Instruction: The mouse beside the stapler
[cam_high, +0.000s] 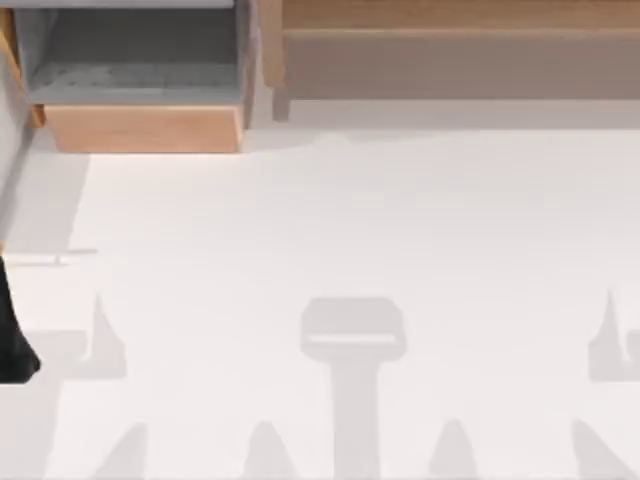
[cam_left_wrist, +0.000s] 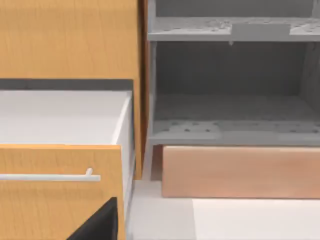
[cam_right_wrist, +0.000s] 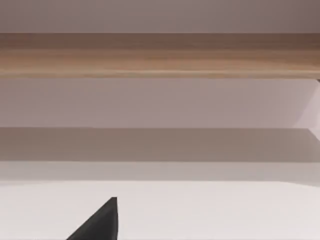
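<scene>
The mouse and the stapler are out of view. A dark piece of my left arm (cam_high: 14, 340) pokes in at the table's left edge in the top view. In the left wrist view a black part of my left gripper (cam_left_wrist: 99, 225) sits low in front of an open drawer (cam_left_wrist: 60, 165) with a wooden front and a silver handle (cam_left_wrist: 50, 176). The right wrist view has a black part of my right gripper (cam_right_wrist: 100, 222) over the white table (cam_right_wrist: 215, 210), facing a wooden shelf (cam_right_wrist: 160, 55).
A cabinet with grey compartments (cam_high: 140, 60) and a wooden base (cam_high: 140, 128) stands at the back left. A long wooden shelf unit (cam_high: 450, 50) runs along the back right. The white table (cam_high: 330, 230) carries soft grey shadows near its front edge.
</scene>
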